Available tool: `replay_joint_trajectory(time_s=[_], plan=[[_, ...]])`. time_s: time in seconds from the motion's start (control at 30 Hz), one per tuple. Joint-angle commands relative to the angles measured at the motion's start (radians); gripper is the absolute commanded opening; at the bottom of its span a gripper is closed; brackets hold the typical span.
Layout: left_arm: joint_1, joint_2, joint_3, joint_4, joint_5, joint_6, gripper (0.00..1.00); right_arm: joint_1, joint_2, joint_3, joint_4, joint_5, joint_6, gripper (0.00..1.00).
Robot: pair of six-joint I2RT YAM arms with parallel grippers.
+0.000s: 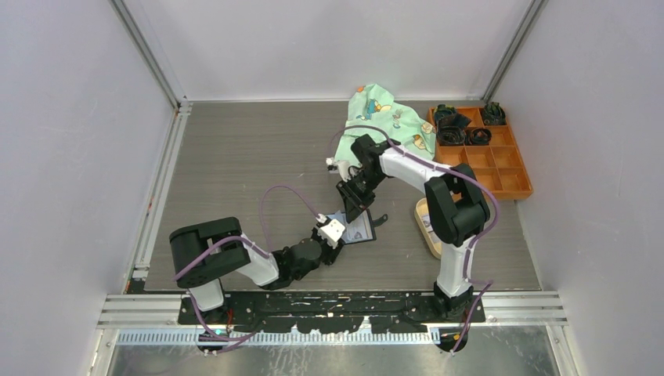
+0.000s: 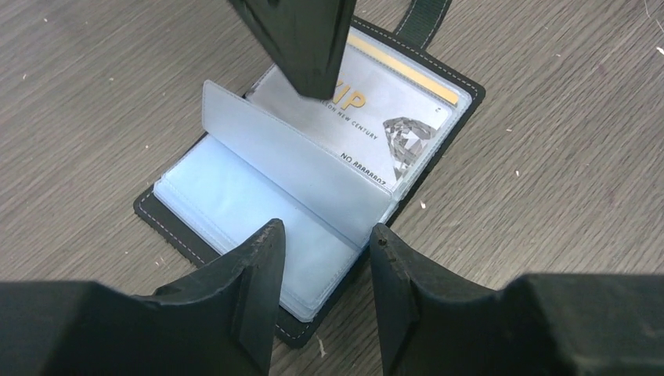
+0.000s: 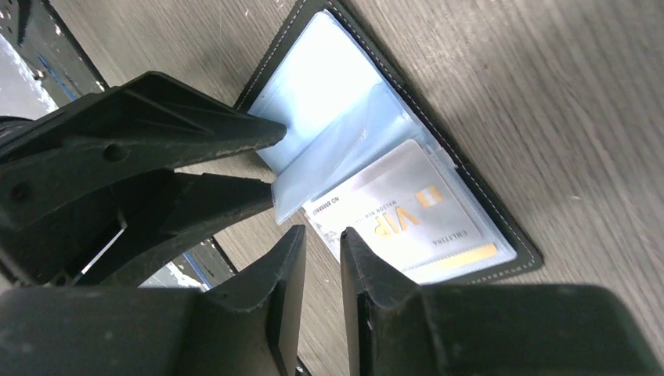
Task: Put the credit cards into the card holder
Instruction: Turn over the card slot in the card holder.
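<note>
Card holder (image 2: 227,211), open; card (image 2: 384,117) print legible in wrist views only. Left gripper (image 2: 326,231) half-open, right gripper (image 3: 322,233) barely parted, neither gripping anything.

Overhead cam, wrist cams near card holder (image 2: 305,196)

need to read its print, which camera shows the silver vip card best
The left wrist view: the silver VIP card lies face up, its number line and diamond graphic sharp. The right wrist view shows it upside down; the top view, too small to read.
</note>
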Motion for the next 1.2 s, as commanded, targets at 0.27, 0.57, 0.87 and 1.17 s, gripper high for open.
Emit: replay_joint_trajectory(time_s=[0.27, 0.57, 0.87, 1.17], plan=[[-0.004, -0.038, -0.028, 0.073, -0.042, -0.061, 0.45, 0.020, -0.015, -0.018, 0.057, 0.062, 0.044, 0.15], [-0.003, -0.238, -0.105, -0.032, 0.005, -0.153, 0.55, 0.092, 0.049, 0.000, 0.081, -0.144, 0.080, 0.15], [-0.002, -0.741, -0.115, -0.566, 0.092, -0.205, 0.71, 0.065, -0.004, 0.062, -0.069, -0.160, -0.101, 0.16], [0.005, -1.221, -0.189, -0.763, 0.128, -0.292, 0.96, -0.153, -0.388, -0.031, -0.118, -0.102, -0.257, 0.19]])
